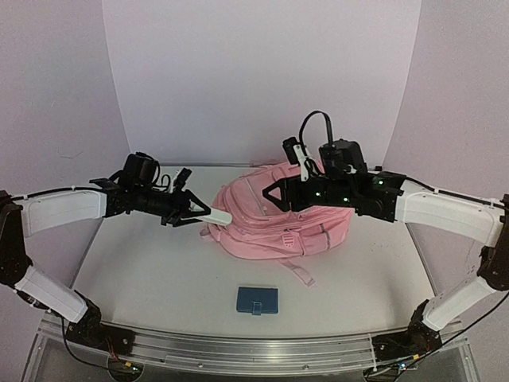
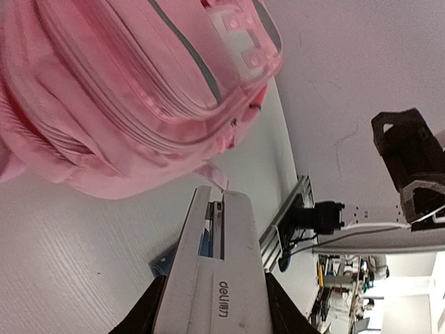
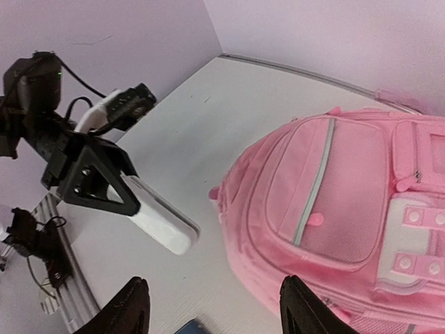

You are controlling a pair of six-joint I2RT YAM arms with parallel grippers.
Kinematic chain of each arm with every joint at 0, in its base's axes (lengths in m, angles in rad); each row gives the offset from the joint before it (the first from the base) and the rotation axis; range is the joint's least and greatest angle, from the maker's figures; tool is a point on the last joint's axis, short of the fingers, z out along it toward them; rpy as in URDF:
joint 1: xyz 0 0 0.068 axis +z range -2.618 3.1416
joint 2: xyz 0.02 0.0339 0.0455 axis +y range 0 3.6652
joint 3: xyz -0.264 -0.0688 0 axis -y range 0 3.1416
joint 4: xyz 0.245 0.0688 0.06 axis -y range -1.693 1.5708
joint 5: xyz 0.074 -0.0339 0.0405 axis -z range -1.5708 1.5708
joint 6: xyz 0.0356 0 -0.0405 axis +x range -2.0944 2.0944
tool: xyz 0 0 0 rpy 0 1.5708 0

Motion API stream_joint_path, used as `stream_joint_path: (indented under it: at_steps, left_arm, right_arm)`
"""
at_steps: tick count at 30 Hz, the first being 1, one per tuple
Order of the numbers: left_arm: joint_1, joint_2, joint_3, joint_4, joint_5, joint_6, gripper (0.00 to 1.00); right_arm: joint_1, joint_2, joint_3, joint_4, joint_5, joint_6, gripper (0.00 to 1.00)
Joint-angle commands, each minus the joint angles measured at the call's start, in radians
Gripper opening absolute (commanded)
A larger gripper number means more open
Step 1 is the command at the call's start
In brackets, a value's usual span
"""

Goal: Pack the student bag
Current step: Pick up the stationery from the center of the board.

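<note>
Top external view has the left arm [image 1: 67, 208] reaching in from the left side, its forearm nearly level above the desk [image 1: 159, 270] and its wrist pointing toward the middle. The left gripper [image 1: 203, 212] is clamped on a white oblong item [image 1: 219, 216], which the left wrist view shows printed with "deli" and sticking out past the fingertips toward the student bag [image 1: 262, 227]. The item's free end is just beside the bag's left edge; whether they touch cannot be told. The right arm [image 1: 445, 211] comes in from the right, raised and bent at the elbow, with its forearm stretched over the top of the bag. The right gripper [image 1: 269, 192] hangs above the bag's upper left part. In the right wrist view, its fingers [image 3: 132, 309] stand well apart with nothing between them. The pink bag lies front-up at the centre back of the desk, its zip pockets and grey strips facing up and one strap trailing toward the near side. A small blue case [image 1: 257, 300] lies flat nearer the arms, well apart from the bag. The desk is white, with a metal rail [image 1: 238, 350] along its near edge, and pale lilac walls [image 1: 254, 79] curve around the back and sides.
</note>
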Motion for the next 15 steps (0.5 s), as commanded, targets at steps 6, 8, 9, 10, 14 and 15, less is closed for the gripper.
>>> stream_joint_path:
  at_steps: [6, 8, 9, 10, 14, 15]
  left_arm:
    - [0.281, -0.148, -0.003, -0.064, -0.151, -0.102, 0.0]
    - [0.298, -0.16, -0.03, -0.05, -0.156, -0.117, 0.0]
    - [0.3, -0.165, -0.041, -0.043, -0.159, -0.123, 0.0]
    - [0.302, -0.17, -0.052, -0.038, -0.161, -0.127, 0.0]
    - [0.305, -0.178, -0.09, -0.024, -0.155, -0.139, 0.0]
    - [0.305, -0.179, -0.096, -0.025, -0.151, -0.14, 0.0]
  right_arm:
    - [0.054, 0.361, 0.317, -0.12, 0.342, -0.168, 0.66]
    - [0.066, 0.432, 0.366, -0.133, 0.369, -0.191, 0.67]
    - [0.074, 0.464, 0.389, -0.139, 0.383, -0.203, 0.67]
    - [0.08, 0.493, 0.411, -0.144, 0.394, -0.215, 0.68]
    - [0.098, 0.606, 0.5, -0.169, 0.468, -0.232, 0.69]
    - [0.099, 0.634, 0.524, -0.181, 0.494, -0.227, 0.69]
